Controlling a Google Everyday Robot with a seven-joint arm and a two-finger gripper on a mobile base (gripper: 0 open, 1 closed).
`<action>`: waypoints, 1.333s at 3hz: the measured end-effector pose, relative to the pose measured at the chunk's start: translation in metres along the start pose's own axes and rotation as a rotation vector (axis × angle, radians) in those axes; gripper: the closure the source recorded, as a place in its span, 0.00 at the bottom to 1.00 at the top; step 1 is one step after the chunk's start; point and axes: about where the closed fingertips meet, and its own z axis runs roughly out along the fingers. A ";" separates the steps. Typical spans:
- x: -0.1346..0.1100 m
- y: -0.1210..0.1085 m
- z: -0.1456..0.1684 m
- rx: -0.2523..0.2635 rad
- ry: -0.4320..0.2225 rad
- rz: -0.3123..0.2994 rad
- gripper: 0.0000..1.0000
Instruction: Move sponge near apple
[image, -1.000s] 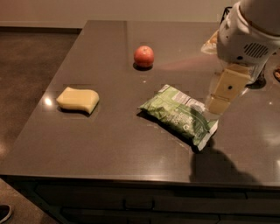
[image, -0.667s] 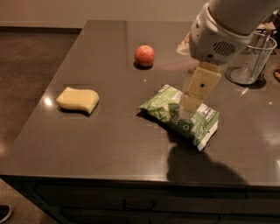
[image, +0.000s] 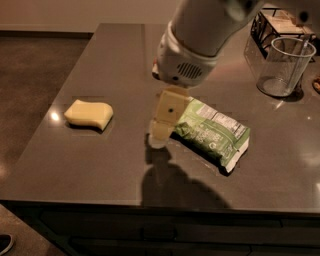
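Shifted since earlier: cream gripper (image: 159, 136), now beside crinkled green snack bag (image: 215, 135) | grip: cannot tell whether open or closed, empty | soft pale-yellow wavy-edged sponge block (image: 89, 114) well apart.

The gripper (image: 159, 134) is held well above the tabletop (image: 100, 170), just beside the left end of the green bag (image: 215, 135). The sponge (image: 89, 114) is seen well apart at the left, and a clear cup (image: 285, 67) is seen at the far right.
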 end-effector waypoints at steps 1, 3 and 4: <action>-0.041 0.003 0.033 -0.015 -0.019 -0.010 0.00; -0.085 -0.030 0.112 -0.026 0.024 0.018 0.00; -0.087 -0.046 0.145 -0.045 0.061 0.044 0.00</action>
